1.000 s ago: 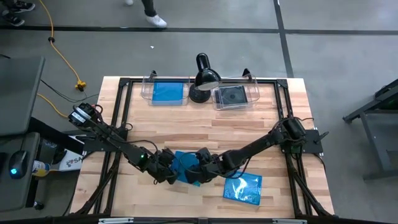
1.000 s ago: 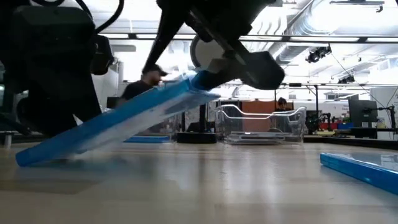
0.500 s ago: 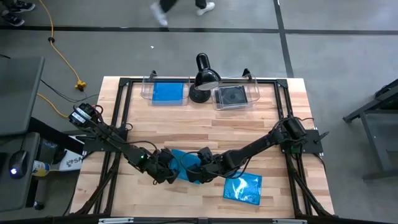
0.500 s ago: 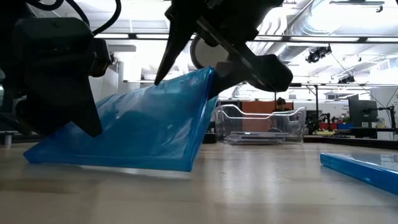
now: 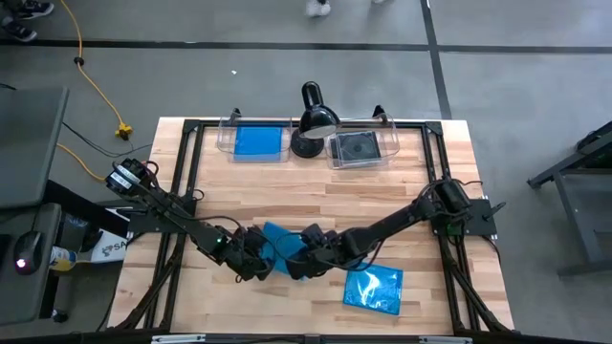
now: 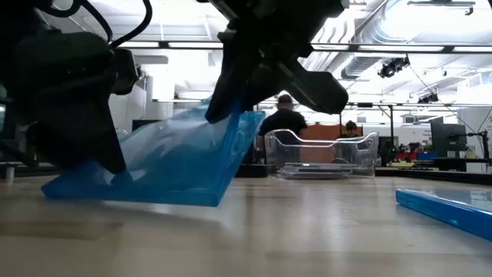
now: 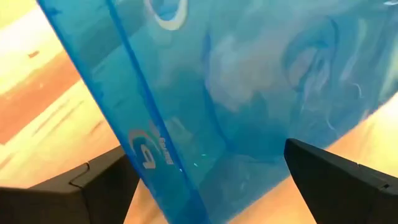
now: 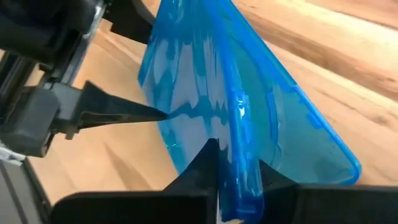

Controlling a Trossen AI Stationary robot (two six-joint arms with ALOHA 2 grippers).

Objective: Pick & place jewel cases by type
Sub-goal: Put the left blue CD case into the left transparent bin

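The wooden table (image 5: 316,196) fills the middle of the overhead frame, and both dark arms meet low in the picture, just left of centre. The right arm reaches in from the right edge, and its right gripper (image 8: 233,180) is pinched tight on the edge of a blue case (image 6: 165,165); you can see the two fingers squeezed onto the blue rim in its own wrist camera. That case is tipped up, one edge down on the wood, the gripped edge raised toward the middle of the table-level frame.

The left arm comes in from the left edge, and the left gripper (image 7: 211,180) stands wide apart, a finger on either side of the same case, not clamped on it.

Lower right of centre in the overhead frame, a second blue case (image 5: 373,288) lies flat on the wood, apart from both arms.

Along the top edge of the table sit two clear bins: the left bin (image 5: 253,141) holds a blue case, the right bin (image 5: 361,145) holds a dark case. Between them stands a black lamp (image 5: 314,117).

Beyond the table, a person (image 6: 283,123) shows in the room's background.
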